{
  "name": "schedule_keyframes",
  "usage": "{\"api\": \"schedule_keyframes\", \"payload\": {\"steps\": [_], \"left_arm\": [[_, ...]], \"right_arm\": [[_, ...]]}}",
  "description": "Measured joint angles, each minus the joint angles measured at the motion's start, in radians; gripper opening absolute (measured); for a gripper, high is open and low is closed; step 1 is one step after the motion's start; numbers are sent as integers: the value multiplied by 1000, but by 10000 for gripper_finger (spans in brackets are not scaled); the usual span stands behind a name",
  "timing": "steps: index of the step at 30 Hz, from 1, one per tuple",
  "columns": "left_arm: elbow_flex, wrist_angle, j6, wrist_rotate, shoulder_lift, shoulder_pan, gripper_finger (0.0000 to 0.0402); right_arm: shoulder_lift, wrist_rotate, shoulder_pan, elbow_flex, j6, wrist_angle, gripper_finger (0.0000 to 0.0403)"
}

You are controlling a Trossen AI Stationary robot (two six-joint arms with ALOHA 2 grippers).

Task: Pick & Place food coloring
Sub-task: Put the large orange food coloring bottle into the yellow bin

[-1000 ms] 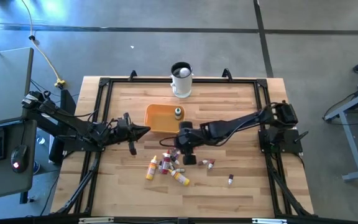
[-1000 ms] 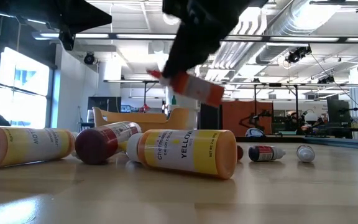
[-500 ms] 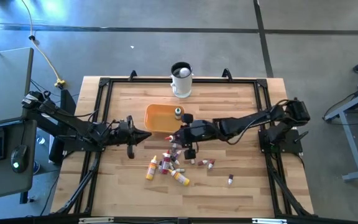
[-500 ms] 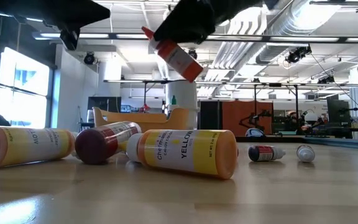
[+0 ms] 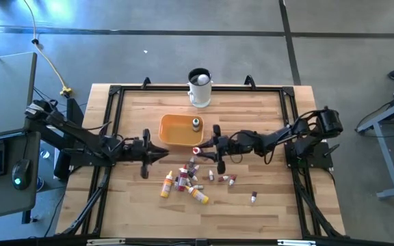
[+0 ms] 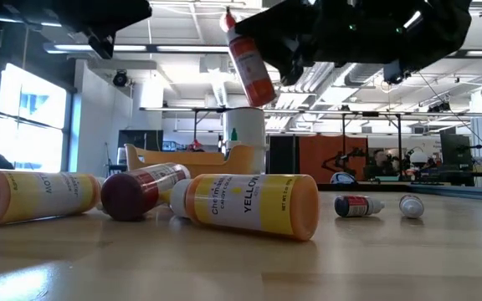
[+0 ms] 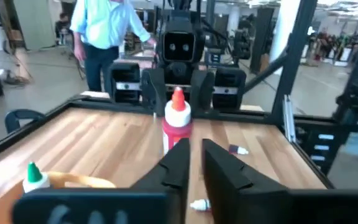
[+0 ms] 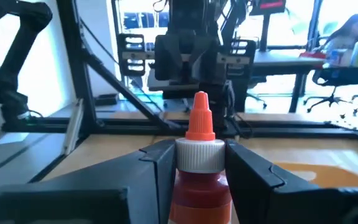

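A red food coloring bottle with an orange pointed cap is gripped between the fingers of the right hand, held in the air just beside the orange bowl. In the low view it is seen tilted above the table. One green-capped bottle stands inside the bowl. The left hand is held level next to the bowl, facing the red bottle, its fingers slightly parted around nothing. The other bottles are scattered on the table near the bowl; a white mug stands beyond the bowl.
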Motion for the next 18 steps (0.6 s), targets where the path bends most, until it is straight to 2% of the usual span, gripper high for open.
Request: {"api": "schedule_keyframes", "payload": {"steps": [6,9,14,18], "left_arm": [[1,176,10,-16,144,0,130],[35,208,18,-51,235,0,156],[122,190,20,-147,333,0,165],[168,139,27,-158,352,0,165]], "right_arm": [[0,-30,7,13,5,-11,117],[0,-33,9,16,8,-26,117],[0,-53,9,5,5,-141,118],[0,-48,9,-57,37,-156,115]]}}
